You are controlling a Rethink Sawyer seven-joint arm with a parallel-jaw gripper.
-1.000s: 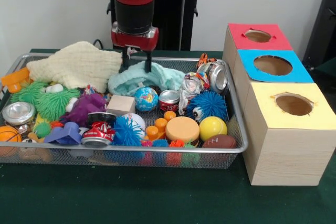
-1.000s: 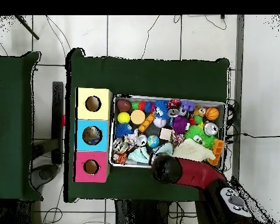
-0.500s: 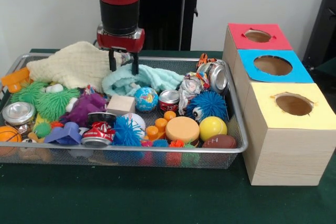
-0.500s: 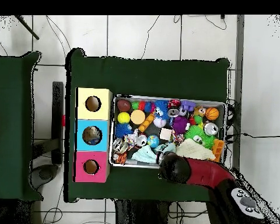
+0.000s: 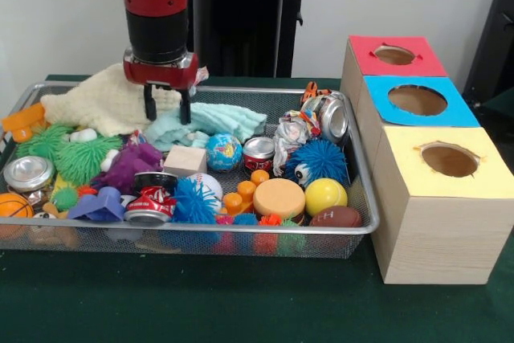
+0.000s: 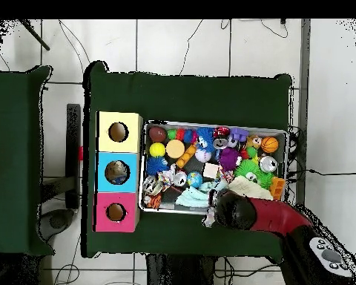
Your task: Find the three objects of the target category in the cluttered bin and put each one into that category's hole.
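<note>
Along the far edge of the wire mesh bin (image 5: 365, 198), seen from the front, the red and black arm's gripper (image 5: 166, 108) hangs with its two dark fingers apart, their tips at the seam between the crumpled pale yellow knitted cloth (image 5: 104, 100) and the light teal fleece cloth (image 5: 205, 122); it grips nothing that can be made out. Just before the teal cloth sit a small blue globe ball (image 5: 223, 151), a red drink can (image 5: 258, 153) and a plain wooden cube (image 5: 185, 160). A smooth yellow ball (image 5: 325, 195) and a brown toy football (image 5: 336, 216) lie in the bin's near corner beside the wooden box row, whose tops are red (image 5: 396, 55), blue (image 5: 418, 100) and yellow (image 5: 450, 161), each with a round hole.

From overhead, the arm's wrist (image 6: 235, 211) covers the gripper at the bin's bottom edge (image 6: 173, 211), over the teal cloth (image 6: 190, 197). The three boxes stand against the bin's left side, yellow (image 6: 119, 131), blue (image 6: 117, 172), red (image 6: 116, 212).
</note>
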